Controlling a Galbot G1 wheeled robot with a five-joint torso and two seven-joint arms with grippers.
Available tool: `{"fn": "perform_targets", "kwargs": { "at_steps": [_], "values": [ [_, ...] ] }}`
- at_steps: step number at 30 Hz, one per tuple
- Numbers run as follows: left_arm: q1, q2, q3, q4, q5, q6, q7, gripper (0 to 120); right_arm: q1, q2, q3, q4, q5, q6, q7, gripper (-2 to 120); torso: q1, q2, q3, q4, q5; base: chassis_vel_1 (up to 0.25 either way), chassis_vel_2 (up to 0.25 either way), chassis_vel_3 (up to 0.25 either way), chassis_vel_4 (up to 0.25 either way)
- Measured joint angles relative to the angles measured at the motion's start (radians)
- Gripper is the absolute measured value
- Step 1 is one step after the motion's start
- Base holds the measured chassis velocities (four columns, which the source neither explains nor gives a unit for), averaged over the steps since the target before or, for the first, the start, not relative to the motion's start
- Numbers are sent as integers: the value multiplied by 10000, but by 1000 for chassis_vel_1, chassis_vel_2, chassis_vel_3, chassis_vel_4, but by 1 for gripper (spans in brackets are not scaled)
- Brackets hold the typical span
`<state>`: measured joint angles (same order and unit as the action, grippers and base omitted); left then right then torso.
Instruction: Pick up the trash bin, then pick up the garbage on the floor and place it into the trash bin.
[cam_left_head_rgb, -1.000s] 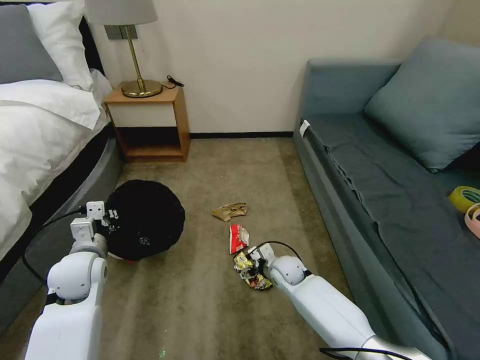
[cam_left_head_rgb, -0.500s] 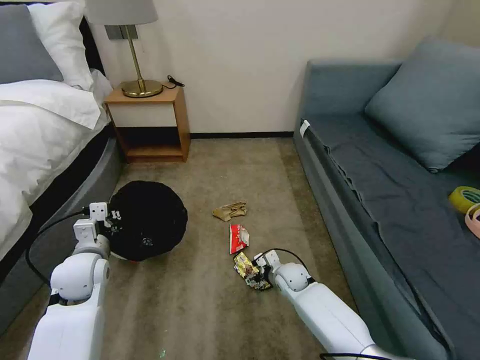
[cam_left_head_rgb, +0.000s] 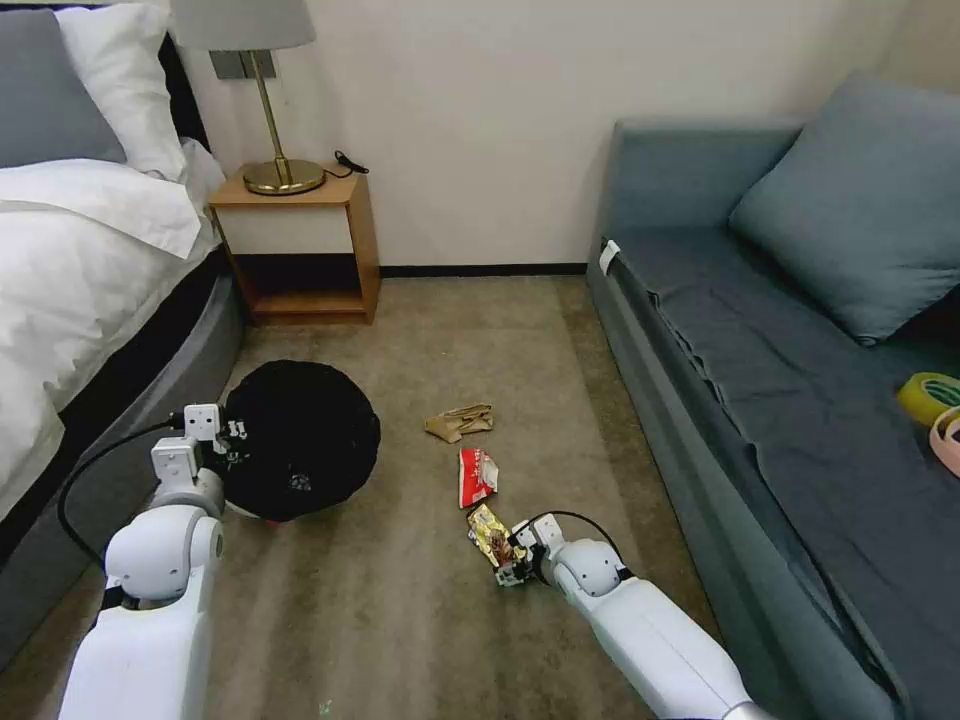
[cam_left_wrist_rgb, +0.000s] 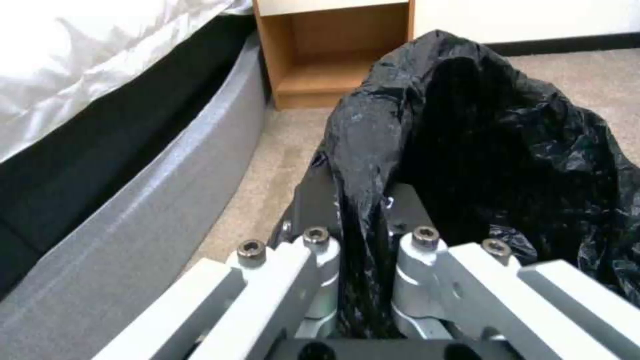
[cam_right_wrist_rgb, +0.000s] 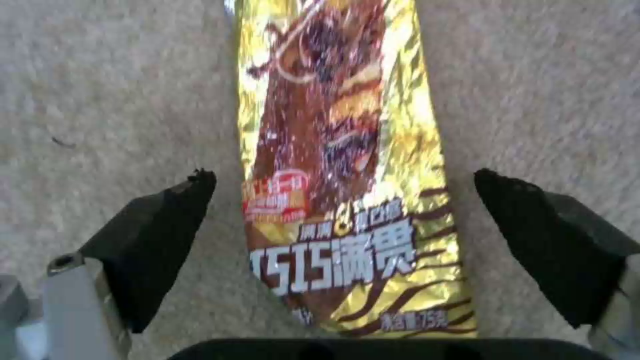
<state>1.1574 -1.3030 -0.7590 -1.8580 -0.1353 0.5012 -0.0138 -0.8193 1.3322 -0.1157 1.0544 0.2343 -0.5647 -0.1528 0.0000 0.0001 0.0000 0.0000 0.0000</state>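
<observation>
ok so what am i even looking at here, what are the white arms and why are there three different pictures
This is a two-armed robot tidying a bedroom floor. The wide picture comes from a camera on its head; the two close-ups come from cameras on its wrists.

The left pincer is shut on the black liner at the rim of the trash bin, beside the bed.

The right pincer is open, low over the carpet, with its two black fingers on either side of a gold snack wrapper, not yet gripping it.

Farther along the floor lie a red-and-white wrapper and some crumpled tan paper.
</observation>
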Motion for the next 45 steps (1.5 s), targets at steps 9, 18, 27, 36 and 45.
{"fn": "perform_targets", "kwargs": {
  "at_steps": [9, 18, 27, 36, 45],
  "values": [
    [33, 71, -15, -13, -5, -34, 18, 5, -39, 93, -17, -54, -59, 76, -38, 64, 0, 1, -1, 0, -1, 0, 0, 0, 0],
    [38, 144, -18, -20, -29, -71, 44, 5, -57, 137, -39, -57, -87, 85, -61, 34, -1, 1, 0, 2, 3, 0, 0, 0, 0],
    [34, 164, 1, -2, -47, -108, 64, 5, -87, 100, -28, 81, -138, 68, -7, 1, -1, -2, 1, 0, -2, 0, 0, 0, 0],
    [-1, 136, 26, 40, -87, -127, 91, 5, 83, -23, -152, 1178, 62, -6, 63, 0, 0, -2, 1, -1, -1, 0, 0, 0, 0],
    [-3, 23, 111, -56, -108, -49, 151, 5, 749, -49, -375, 3286, 1107, 63, 156, 0, 0, -2, 1, 0, -1, 0, 0, 0, 0]
  ]
}}
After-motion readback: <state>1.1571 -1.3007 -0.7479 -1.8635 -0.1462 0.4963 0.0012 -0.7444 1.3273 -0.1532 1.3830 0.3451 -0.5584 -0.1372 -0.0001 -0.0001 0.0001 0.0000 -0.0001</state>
